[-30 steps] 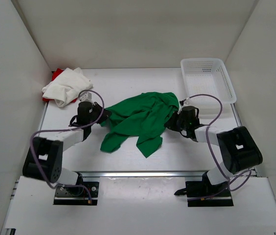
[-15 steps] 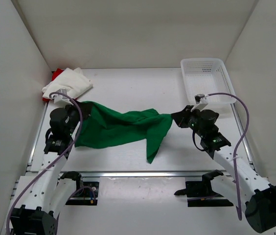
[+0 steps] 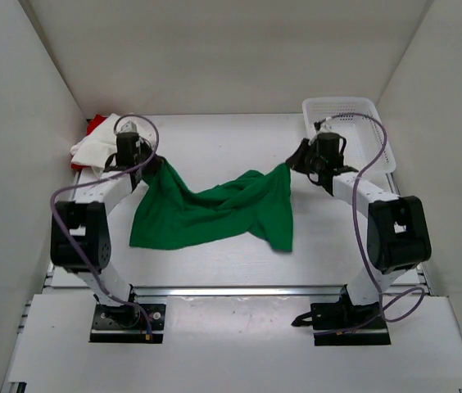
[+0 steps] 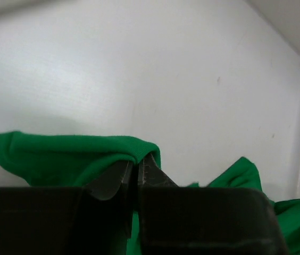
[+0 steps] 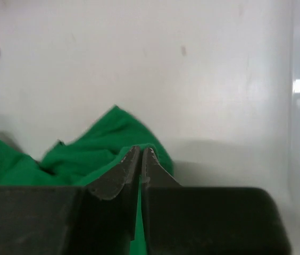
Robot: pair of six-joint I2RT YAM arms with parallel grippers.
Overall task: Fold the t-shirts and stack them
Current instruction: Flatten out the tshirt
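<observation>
Left gripper [image 4: 138, 163] is clamped shut on a fold at the left far corner of the green t-shirt [image 3: 215, 209], and the right gripper [image 5: 141, 154] is pinched on its right far corner. A white mesh basket [image 3: 381, 139] stands just right of the right gripper. The off-white t-shirt [image 3: 104, 146] lies bunched just left of the left gripper, with the red t-shirt [image 3: 94, 124] showing at its far edge. The green t-shirt sags between the grippers, twisted mid-span, with its near part draped on the table [image 3: 215, 135], and both arms reach far from their bases with forearms angled inward.
</observation>
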